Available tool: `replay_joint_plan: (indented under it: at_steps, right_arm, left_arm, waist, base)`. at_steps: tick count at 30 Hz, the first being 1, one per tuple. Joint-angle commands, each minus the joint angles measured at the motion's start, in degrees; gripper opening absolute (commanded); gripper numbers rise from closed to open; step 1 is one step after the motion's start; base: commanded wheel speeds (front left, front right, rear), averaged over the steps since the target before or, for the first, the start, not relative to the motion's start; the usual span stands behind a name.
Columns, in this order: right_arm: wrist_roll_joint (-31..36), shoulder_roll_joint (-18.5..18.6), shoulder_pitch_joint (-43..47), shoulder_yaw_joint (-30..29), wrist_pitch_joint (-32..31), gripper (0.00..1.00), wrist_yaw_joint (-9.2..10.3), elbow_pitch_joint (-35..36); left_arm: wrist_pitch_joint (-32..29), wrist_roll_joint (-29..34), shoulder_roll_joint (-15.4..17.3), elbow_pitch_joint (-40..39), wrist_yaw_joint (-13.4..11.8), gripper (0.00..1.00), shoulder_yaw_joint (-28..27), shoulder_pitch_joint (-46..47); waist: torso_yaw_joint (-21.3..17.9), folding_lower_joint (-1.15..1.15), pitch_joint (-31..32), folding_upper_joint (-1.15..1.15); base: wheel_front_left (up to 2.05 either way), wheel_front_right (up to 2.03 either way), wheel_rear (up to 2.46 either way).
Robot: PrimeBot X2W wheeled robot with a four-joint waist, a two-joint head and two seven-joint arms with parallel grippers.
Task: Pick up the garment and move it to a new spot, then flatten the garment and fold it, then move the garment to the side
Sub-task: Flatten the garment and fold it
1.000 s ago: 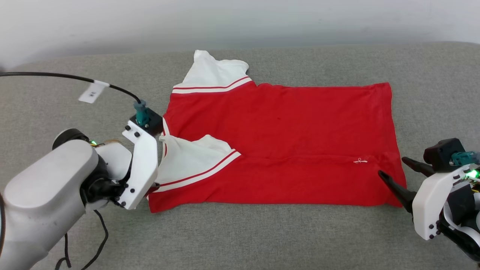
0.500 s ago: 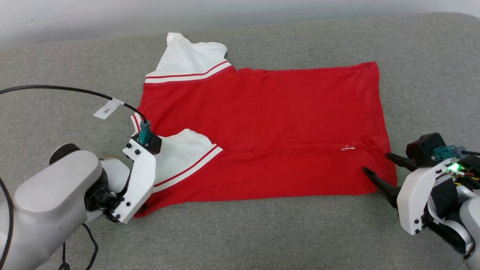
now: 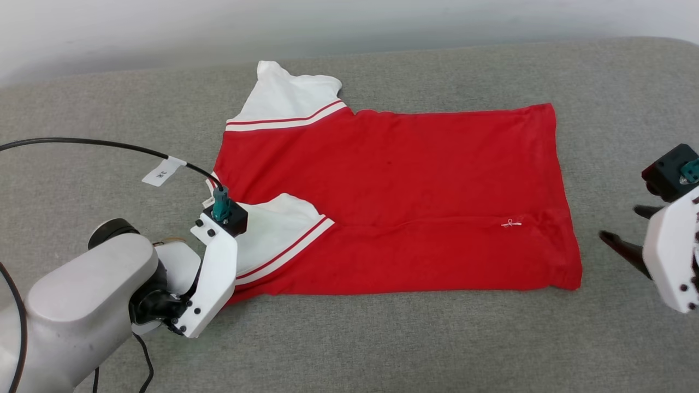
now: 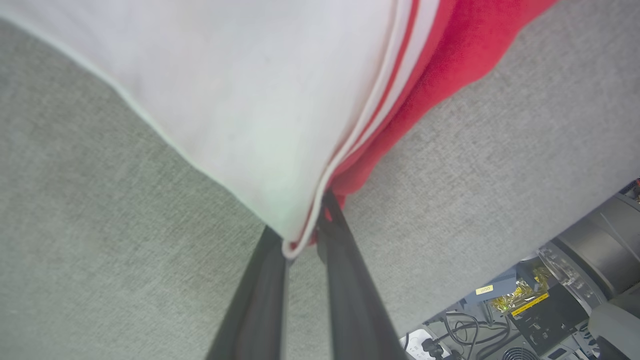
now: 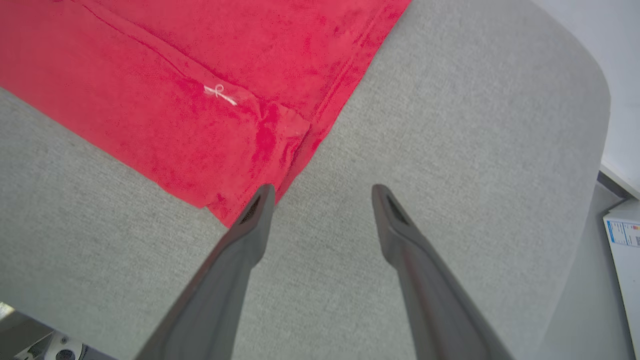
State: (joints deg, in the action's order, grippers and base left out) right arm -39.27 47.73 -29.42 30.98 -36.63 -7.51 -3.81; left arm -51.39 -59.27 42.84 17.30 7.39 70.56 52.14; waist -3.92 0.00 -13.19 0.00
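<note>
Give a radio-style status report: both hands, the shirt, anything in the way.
Left hand shut on T-shirt corner. Right hand open beside hem corner. T-shirt flat on grey cushion, near edge folded over. Black cable arcs left of it.

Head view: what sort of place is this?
Probably a robotics lab or test room: the garment lies on a grey fabric-covered surface against a bare pale wall, with a power strip and loose cables on the floor below.
</note>
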Motion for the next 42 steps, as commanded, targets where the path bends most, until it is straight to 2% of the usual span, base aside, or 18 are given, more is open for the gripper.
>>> replay_joint_plan:
  at_steps: [1,6,10,19,24,26,28,35,42]
  right_arm:
    - [-1.45,1.60,-1.19,0.95,-2.70,1.00,0.05,0.58]
    - [-6.29,5.13,-3.84,4.02,-14.54,1.00,0.05,0.96]
    - [-7.70,3.06,-4.64,4.75,-18.62,1.00,0.05,-1.65]
    - [-8.04,-4.59,-4.05,5.01,-18.51,1.00,0.05,-12.20]
    - [-9.56,-7.70,-1.01,8.56,-17.21,1.00,0.02,-14.39]
    - [-9.99,-7.89,-0.69,9.65,-16.43,1.00,-0.05,-14.40]
    - [-9.98,-7.35,-1.25,10.48,-15.14,0.00,-0.05,-13.85]
    - [-10.74,-2.30,-3.54,10.74,-9.63,0.00,0.06,-10.94]
    - [-13.66,3.98,-1.28,11.41,-7.11,0.00,0.05,-4.77]
  left_arm:
    - [0.50,-0.38,0.22,-0.41,-0.01,0.00,0.34,-0.24]
    - [1.89,-0.10,0.59,-2.31,-0.01,0.00,0.64,1.38]
    - [2.58,0.34,0.33,-3.74,-0.01,0.00,1.04,2.66]
    - [3.47,1.43,-0.18,-5.59,-0.01,0.00,1.95,5.04]
    - [4.19,1.63,0.05,-5.70,-0.01,0.00,2.36,5.41]
    - [4.58,1.36,0.33,-5.57,-0.01,0.00,2.45,5.16]
    - [4.93,1.24,0.67,-5.28,-0.01,0.00,2.48,4.64]
    - [6.30,-0.19,1.50,-4.59,0.00,0.00,2.58,2.31]
    - [6.94,-2.07,4.19,-6.67,0.00,0.00,2.69,-0.62]
  waist:
    - [0.33,0.00,0.02,0.00]
    - [1.50,0.00,-0.66,0.00]
    - [2.51,0.00,-1.91,0.00]
    - [4.47,0.00,-4.75,0.00]
    - [5.03,0.00,-5.49,0.00]
    - [4.99,0.00,-5.52,0.00]
    - [4.75,0.00,-5.19,0.00]
    - [3.96,0.00,-1.34,0.00]
    - [3.64,0.00,3.09,0.00]
  base:
    - [0.00,0.00,0.00]
    - [0.00,0.00,0.00]
    - [0.00,0.00,0.00]
    - [0.00,0.00,0.00]
    - [0.00,0.00,0.00]
    - [0.00,0.00,0.00]
    - [0.00,0.00,0.00]
    - [0.00,0.00,0.00]
    - [0.00,0.00,0.00]
